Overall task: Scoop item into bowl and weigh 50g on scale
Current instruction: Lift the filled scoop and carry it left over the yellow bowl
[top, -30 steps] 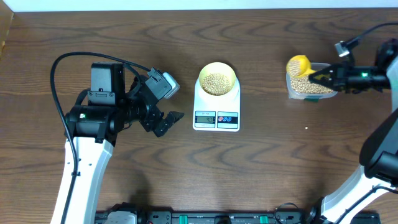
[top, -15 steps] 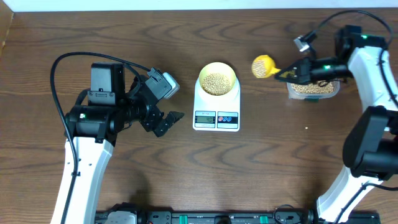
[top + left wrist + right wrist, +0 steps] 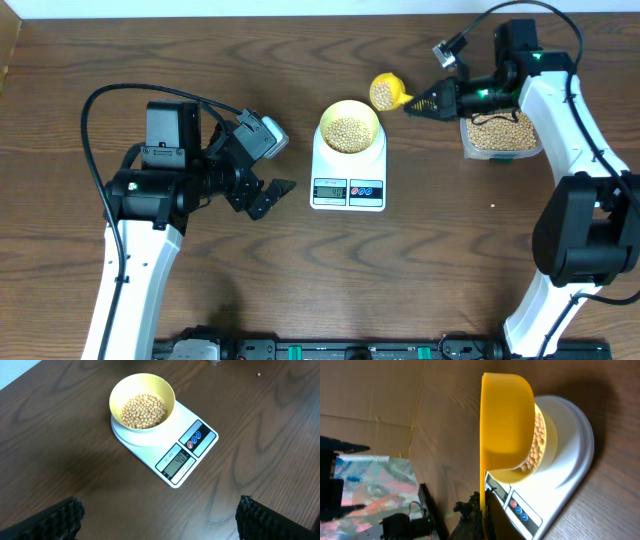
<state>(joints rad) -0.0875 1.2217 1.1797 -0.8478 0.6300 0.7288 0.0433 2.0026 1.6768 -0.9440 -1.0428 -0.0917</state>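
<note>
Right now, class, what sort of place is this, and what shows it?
Probably a robot lab bench, not a kitchen: two robot arms at a wooden table, one holding a scoop of beans beside a bowl on a scale.

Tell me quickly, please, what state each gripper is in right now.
Left gripper: open, holding nothing.
Right gripper: shut on the handle of the yellow scoop.

Soft light is falling evenly from above. A dim shadow is lying left of the scale (image 3: 155,445); lower-corner fingertips (image 3: 47,520) are blurring darkly; the close scoop (image 3: 507,420) is glowing evenly.
</note>
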